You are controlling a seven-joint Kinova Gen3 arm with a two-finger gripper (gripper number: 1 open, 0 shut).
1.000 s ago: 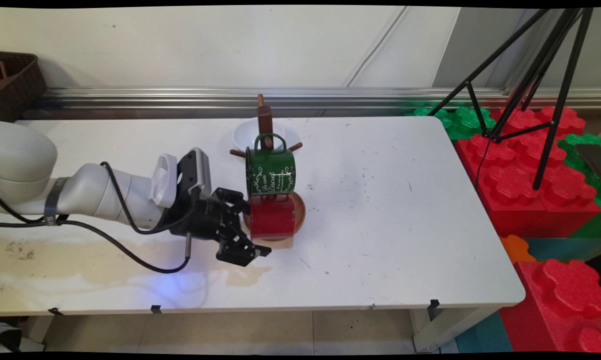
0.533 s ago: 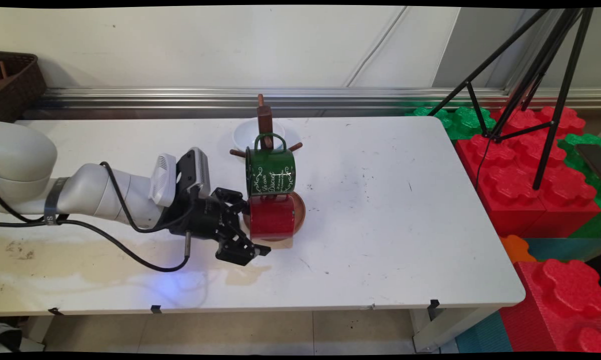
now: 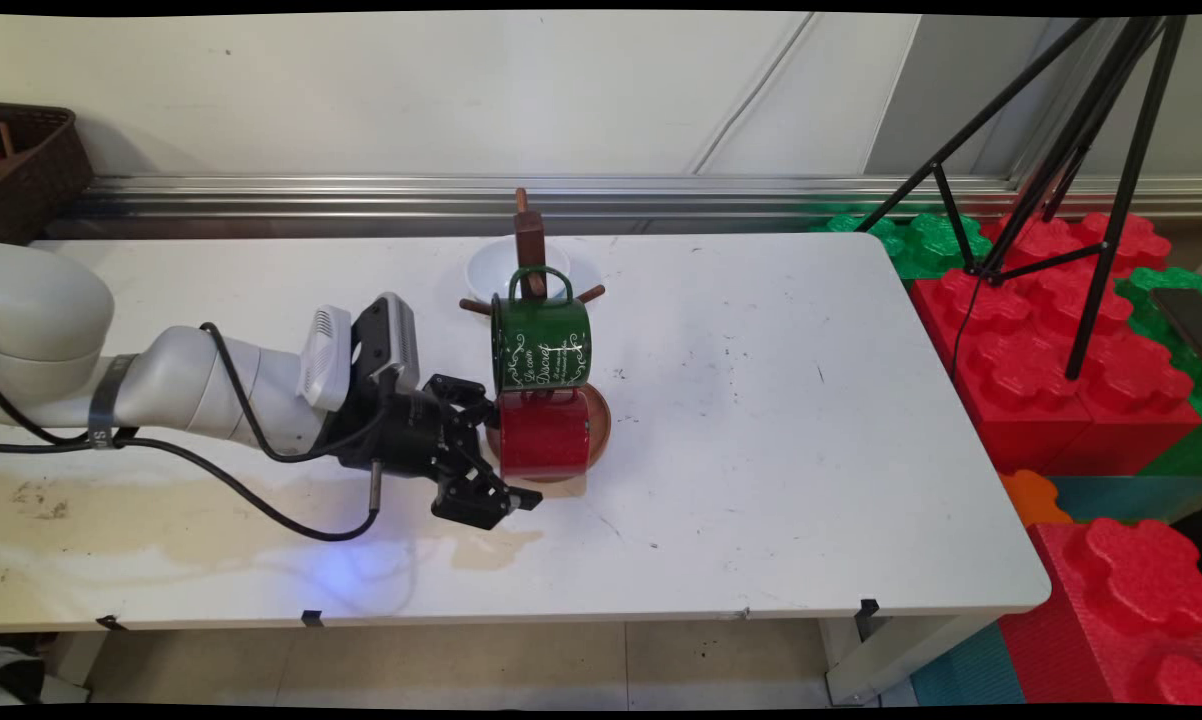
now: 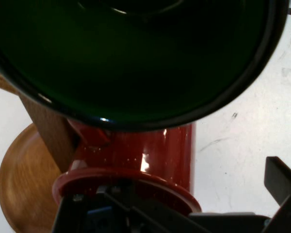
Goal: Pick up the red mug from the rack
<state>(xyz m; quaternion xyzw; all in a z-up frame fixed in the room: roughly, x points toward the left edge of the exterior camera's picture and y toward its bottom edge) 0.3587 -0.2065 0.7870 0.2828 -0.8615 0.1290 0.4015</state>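
Observation:
A wooden mug tree (image 3: 529, 238) stands mid-table on a round brown base (image 3: 601, 428). A green mug (image 3: 541, 345) with white lettering hangs from an upper peg. Below it hangs a red mug (image 3: 549, 436), lying sideways with its mouth to the left. My gripper (image 3: 506, 450) sits at the red mug's mouth, open, one finger behind the rim and the other in front near the table. In the hand view the green mug's dark mouth (image 4: 131, 53) fills the top, the red mug (image 4: 150, 155) lies under it, and the gripper (image 4: 179, 213) straddles its rim beside the post (image 4: 46, 133).
A white bowl (image 3: 496, 268) sits just behind the tree. A brown stain (image 3: 211, 520) marks the table's near left. A dark wicker basket (image 3: 31, 165) is at the far left. A black tripod (image 3: 1061, 200) and red and green foam blocks (image 3: 1061, 360) stand off the right end.
The hand has stayed in place at the red mug. The mugs and the tree have not moved.

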